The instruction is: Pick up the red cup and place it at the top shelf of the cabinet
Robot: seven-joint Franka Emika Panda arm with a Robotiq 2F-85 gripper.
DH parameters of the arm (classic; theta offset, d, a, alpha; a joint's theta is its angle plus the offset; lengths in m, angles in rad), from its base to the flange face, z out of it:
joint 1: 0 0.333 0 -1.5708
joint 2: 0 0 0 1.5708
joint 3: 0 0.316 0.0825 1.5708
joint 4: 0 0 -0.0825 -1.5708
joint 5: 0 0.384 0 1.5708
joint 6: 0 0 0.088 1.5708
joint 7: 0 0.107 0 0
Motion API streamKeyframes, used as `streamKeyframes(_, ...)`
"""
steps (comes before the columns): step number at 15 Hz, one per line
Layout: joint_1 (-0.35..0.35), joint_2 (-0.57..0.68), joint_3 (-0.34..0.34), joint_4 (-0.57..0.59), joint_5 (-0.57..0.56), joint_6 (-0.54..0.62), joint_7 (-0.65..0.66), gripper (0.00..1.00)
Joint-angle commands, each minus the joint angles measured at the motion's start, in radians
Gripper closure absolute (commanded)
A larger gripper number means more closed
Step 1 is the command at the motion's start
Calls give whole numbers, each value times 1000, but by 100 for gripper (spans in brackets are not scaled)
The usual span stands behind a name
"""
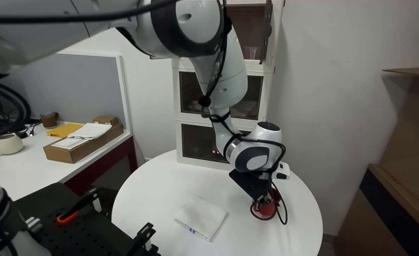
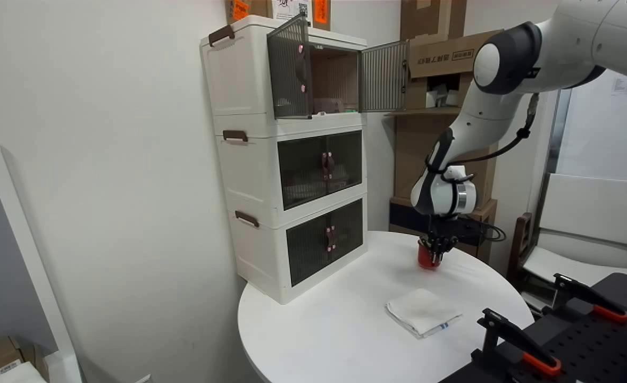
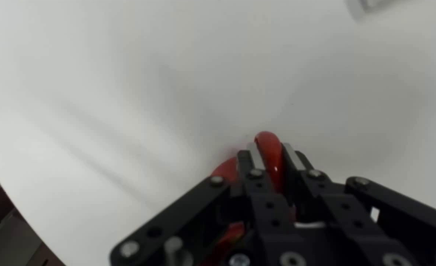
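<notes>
The red cup (image 1: 266,210) is at the far side of the round white table, also in an exterior view (image 2: 426,258). It looks upright; whether it touches the table I cannot tell. In the wrist view my gripper (image 3: 270,155) has its fingers closed on the cup's handle, and part of the cup's body (image 3: 226,170) shows beside the left finger. The gripper (image 2: 436,254) points down and hides part of the cup. The white cabinet (image 2: 255,181) stands on the table. Its top shelf (image 2: 335,74) is open; in an exterior view my arm partly covers the shelf (image 1: 246,30).
The top shelf's two doors (image 2: 292,74) (image 2: 385,77) stand swung outward. A folded white cloth (image 1: 201,217) lies on the table (image 1: 149,185). A black clamp platform (image 1: 78,227) borders the table. Cardboard boxes (image 2: 417,154) stand behind the arm. A clear item (image 2: 328,105) sits in the shelf.
</notes>
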Motion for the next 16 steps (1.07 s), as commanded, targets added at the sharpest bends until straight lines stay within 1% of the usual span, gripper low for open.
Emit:
streamKeyframes(1,20,-223,15,-234,-20,-4,-6,96)
streamKeyframes(2,20,-272,24,-277,-19,-7,-11,96)
streamKeyframes(5,-5,-422,87,-395,-6,-28,-54,96)
streamKeyframes(9,-25,-630,178,-546,13,-82,-155,96)
streamKeyframes(13,6,-834,249,-659,55,-138,-259,96)
streamKeyframes(15,32,-920,277,-671,102,-169,-312,96)
streamKeyframes(16,54,-959,280,-660,121,-208,-331,96)
